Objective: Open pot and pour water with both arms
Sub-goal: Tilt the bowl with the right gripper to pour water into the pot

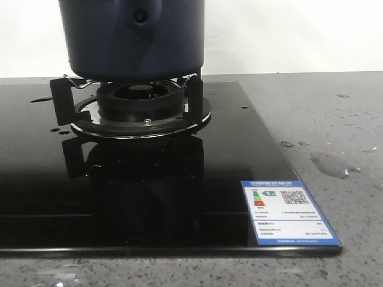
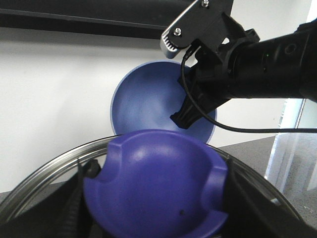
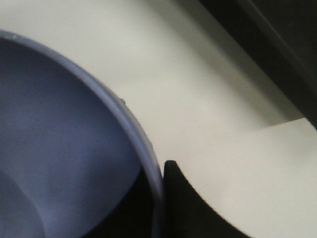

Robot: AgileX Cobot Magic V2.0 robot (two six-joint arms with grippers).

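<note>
The dark navy pot (image 1: 131, 36) stands on the gas burner (image 1: 140, 101); its top is cut off by the front view, where neither gripper shows. In the left wrist view my left gripper (image 2: 156, 203) is shut on the purple knob (image 2: 153, 183) of a steel-rimmed lid (image 2: 44, 171). Beyond it my right gripper (image 2: 185, 111) holds a lighter blue bowl (image 2: 143, 99) by its rim, tipped with its inside facing the camera. The right wrist view shows that rim (image 3: 154, 193) pinched in my right gripper (image 3: 156, 203). Water in the bowl or pot is out of view.
The burner sits in a black glass cooktop (image 1: 149, 197) with a blue and white label (image 1: 288, 212) at its front right corner. Spilled drops (image 1: 329, 162) lie on the grey counter to the right. Black pot supports (image 1: 60, 98) ring the burner.
</note>
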